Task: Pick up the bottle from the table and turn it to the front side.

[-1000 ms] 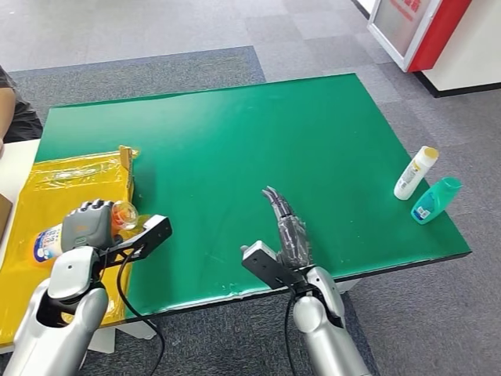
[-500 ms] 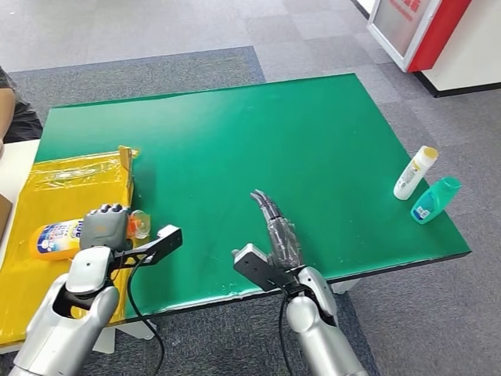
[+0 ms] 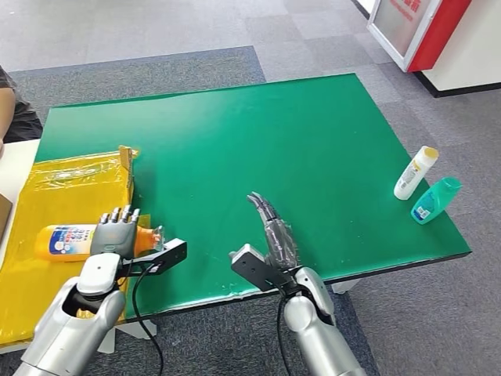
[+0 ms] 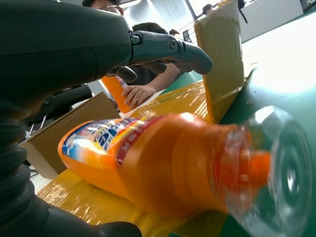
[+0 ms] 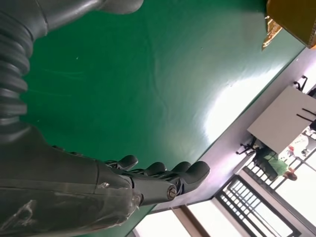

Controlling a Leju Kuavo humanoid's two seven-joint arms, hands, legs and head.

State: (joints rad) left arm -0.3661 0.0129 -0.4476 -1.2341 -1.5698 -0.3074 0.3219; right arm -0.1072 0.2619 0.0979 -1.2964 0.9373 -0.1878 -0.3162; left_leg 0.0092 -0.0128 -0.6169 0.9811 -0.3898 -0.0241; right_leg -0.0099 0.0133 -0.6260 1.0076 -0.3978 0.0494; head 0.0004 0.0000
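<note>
Orange bottle lying flat at the counter's near left corner, left hand spread over it

The green rectangular counter [image 3: 248, 149] carried a yellow glossy plastic sheet [image 3: 53, 196] along its left edge, and the orange plastic bottle with a blue-and-white label and clear cap [image 3: 68, 240] lay on its side there, cap toward the counter's middle. The left hand [image 3: 117, 233] hovered above the bottle's neck with its dark fingers [image 4: 168, 49] spread and released, gripping nothing; whether this came ahead of a grasp or followed a set-down could not be judged. Any grasp would do best around the waist, clear of the slippery cap, since the sheet looked slick. The right hand [image 3: 278, 235] hovered open and released near the counter's front edge. A white bottle [image 3: 415, 172] and a teal bottle [image 3: 436, 199] stood by the right edge.
</note>
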